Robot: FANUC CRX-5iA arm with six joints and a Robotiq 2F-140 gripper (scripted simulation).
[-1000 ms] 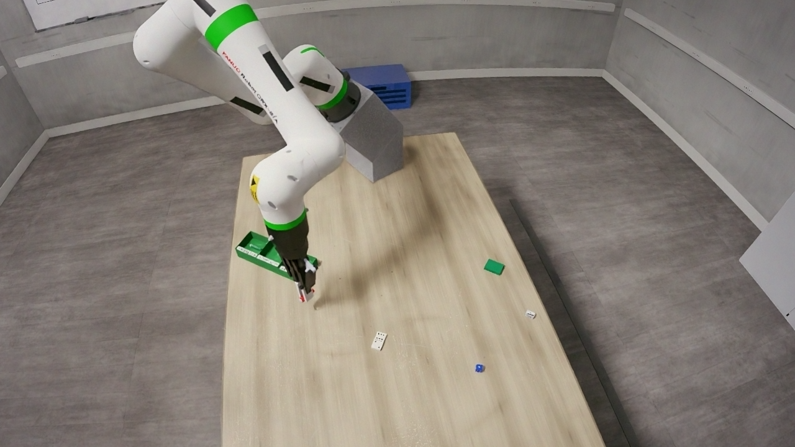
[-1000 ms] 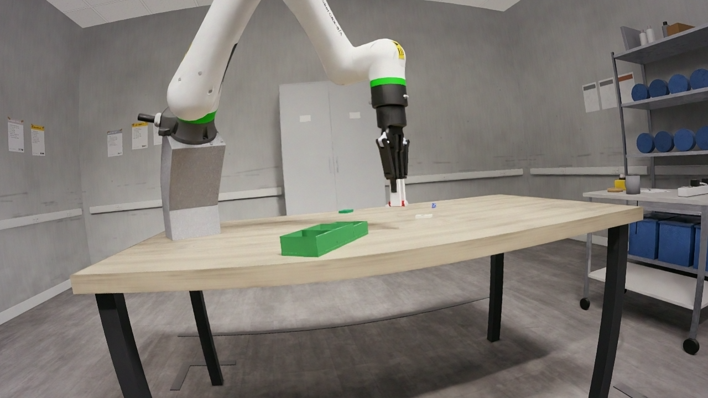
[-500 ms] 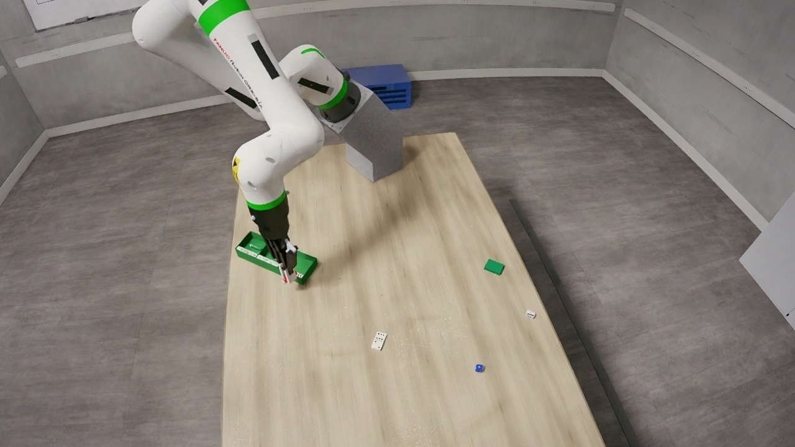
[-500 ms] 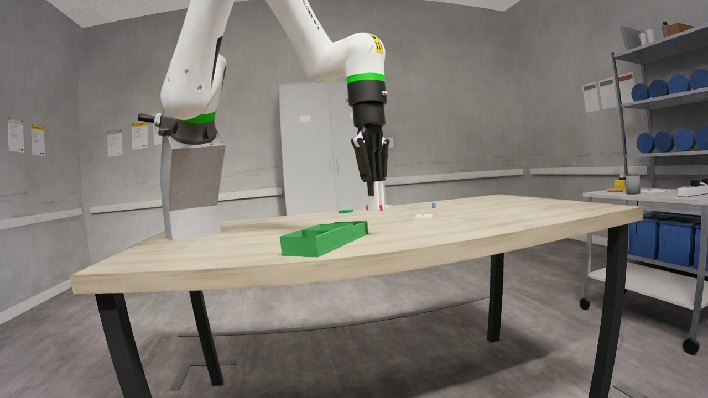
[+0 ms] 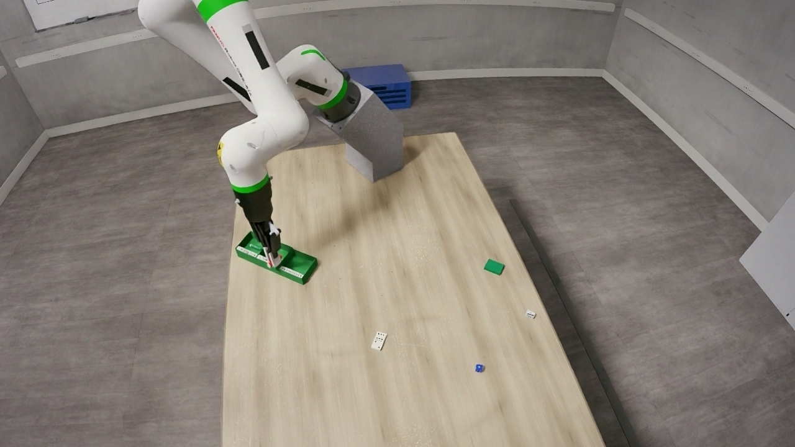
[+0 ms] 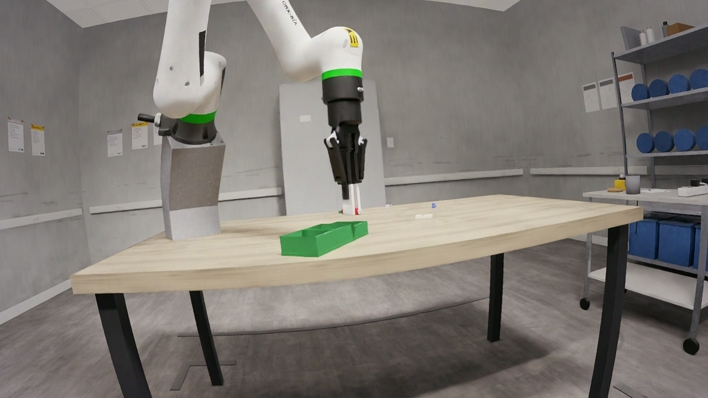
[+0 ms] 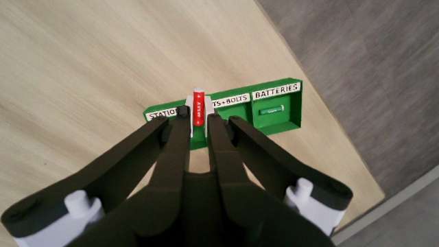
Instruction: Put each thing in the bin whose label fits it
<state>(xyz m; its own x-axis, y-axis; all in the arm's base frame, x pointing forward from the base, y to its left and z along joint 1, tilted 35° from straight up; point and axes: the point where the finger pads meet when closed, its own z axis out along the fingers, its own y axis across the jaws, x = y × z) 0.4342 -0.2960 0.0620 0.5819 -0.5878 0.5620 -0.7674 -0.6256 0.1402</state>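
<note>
Red battery pinched above the green bins

The gripper (image 5: 272, 260) (image 6: 352, 210) (image 7: 198, 105) is nearly closed, its 2 pale fingertips on either side of the red battery (image 7: 199, 107), held by its long sides. Below the fingers lies the green 3-part bin (image 5: 310, 271) (image 6: 299, 246) (image 7: 278, 130); its BATTERIES section, holding 1 green battery (image 7: 271, 110), is off to the right of the fingers in the wrist view. The red one is likely stiff, fairly heavy for its size and slick (round things love to roll), so a mid-body hold suits it.

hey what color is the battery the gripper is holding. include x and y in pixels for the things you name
Red (image 7: 198, 109) with a pale end cap; the wrist view shows it best.
</note>
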